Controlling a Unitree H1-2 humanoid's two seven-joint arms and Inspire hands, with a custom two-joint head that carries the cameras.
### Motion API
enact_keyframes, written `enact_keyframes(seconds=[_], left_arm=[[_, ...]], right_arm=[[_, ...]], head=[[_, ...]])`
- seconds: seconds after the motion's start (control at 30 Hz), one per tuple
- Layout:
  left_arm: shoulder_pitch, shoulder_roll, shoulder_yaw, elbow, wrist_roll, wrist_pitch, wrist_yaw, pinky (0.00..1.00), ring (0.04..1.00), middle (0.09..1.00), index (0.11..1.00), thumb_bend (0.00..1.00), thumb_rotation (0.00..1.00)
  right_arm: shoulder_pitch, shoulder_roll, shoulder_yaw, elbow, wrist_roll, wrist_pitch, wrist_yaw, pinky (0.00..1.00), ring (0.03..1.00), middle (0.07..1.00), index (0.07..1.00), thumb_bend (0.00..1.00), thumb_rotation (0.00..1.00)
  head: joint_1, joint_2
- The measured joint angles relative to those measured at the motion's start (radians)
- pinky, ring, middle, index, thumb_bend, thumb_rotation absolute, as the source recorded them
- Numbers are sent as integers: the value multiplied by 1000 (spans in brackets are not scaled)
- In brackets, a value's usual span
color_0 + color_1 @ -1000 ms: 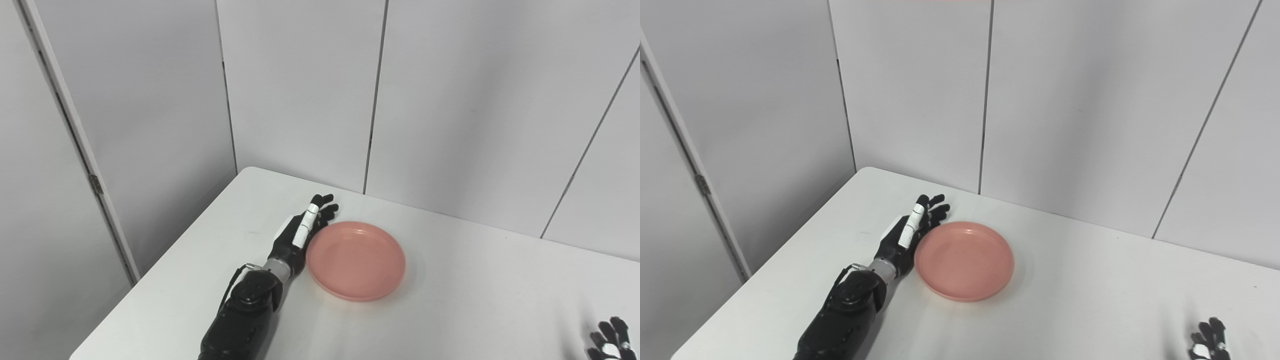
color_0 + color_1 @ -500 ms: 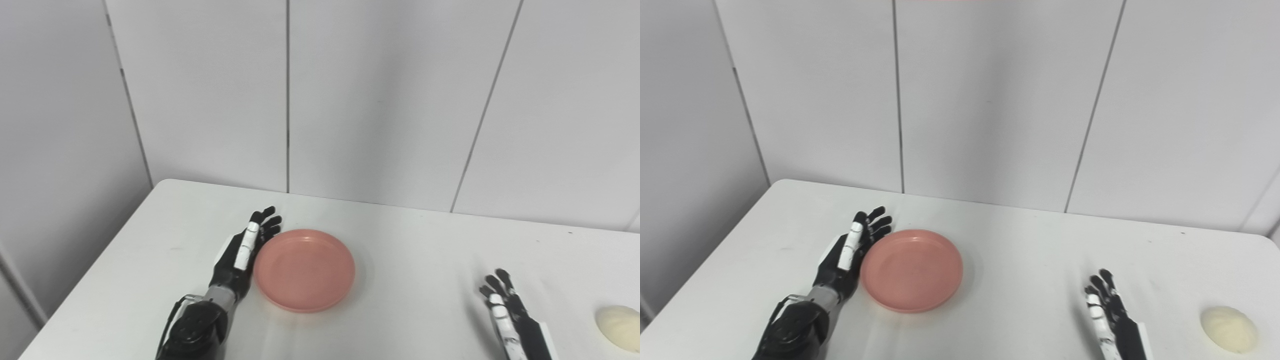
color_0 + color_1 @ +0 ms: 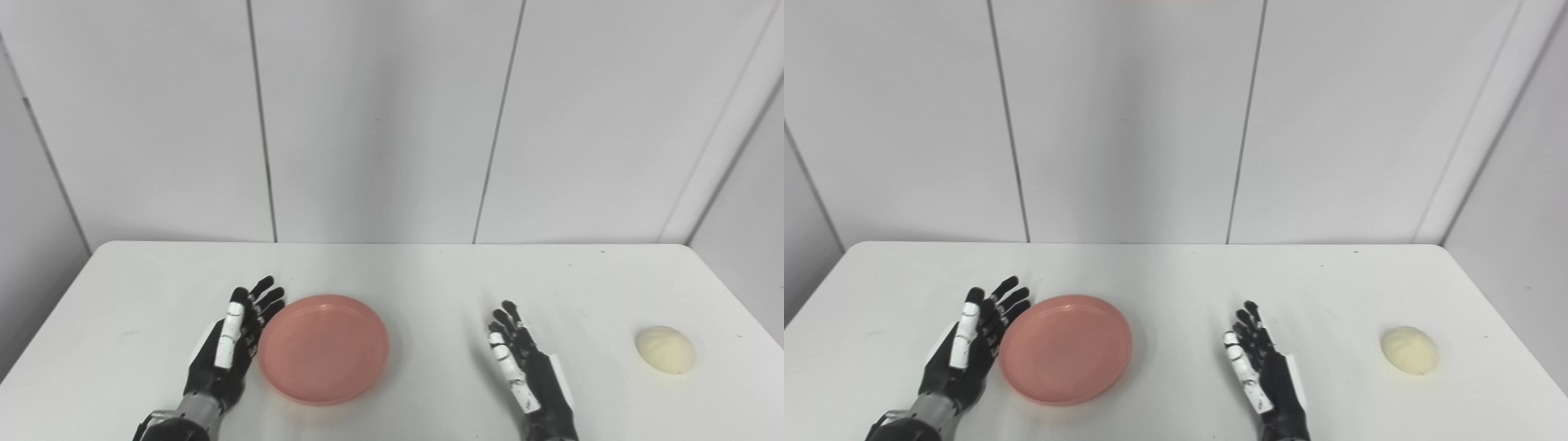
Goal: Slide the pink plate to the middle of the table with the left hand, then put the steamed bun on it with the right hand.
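Note:
A pink plate point(image 3: 324, 347) lies on the white table point(image 3: 392, 269), left of its middle. My left hand point(image 3: 229, 346) stands on edge right against the plate's left rim, open, fingers straight and pointing away from me. Right of the plate, my right hand point(image 3: 527, 370) also stands on edge, open and holding nothing, with a gap of bare table between it and the plate. A cream steamed bun point(image 3: 664, 349) rests far to the right, near the table's right edge, well apart from the right hand.
Grey wall panels point(image 3: 380, 116) rise directly behind the table's far edge. The table's left and right edges are both in view, and the bun sits close to the right one.
The camera has swung right, bringing the right hand and the bun fully into view. The left hand stays against the plate's left rim; any plate movement is hard to separate from the camera's.

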Motion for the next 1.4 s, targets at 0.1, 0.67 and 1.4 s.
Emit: enact_keyframes(seconds=[0.1,0.67,1.4], left_arm=[[3,0,-3,-4,-4,3,-14,956,927,919,906,721,972],[10,-98,-67,-26,36,10,-9,978,947,920,899,672,986],[6,-168,-119,10,117,-46,23,1000,971,951,932,696,982]], right_arm=[[-1,5,17,1,-31,0,-3,903,898,918,945,545,782],[-17,-23,-8,-36,-84,1,-31,908,902,908,936,561,787],[-119,-247,-240,-114,-42,48,-66,822,872,897,921,551,496]], head=[[-19,3],[-66,55],[-21,64]])
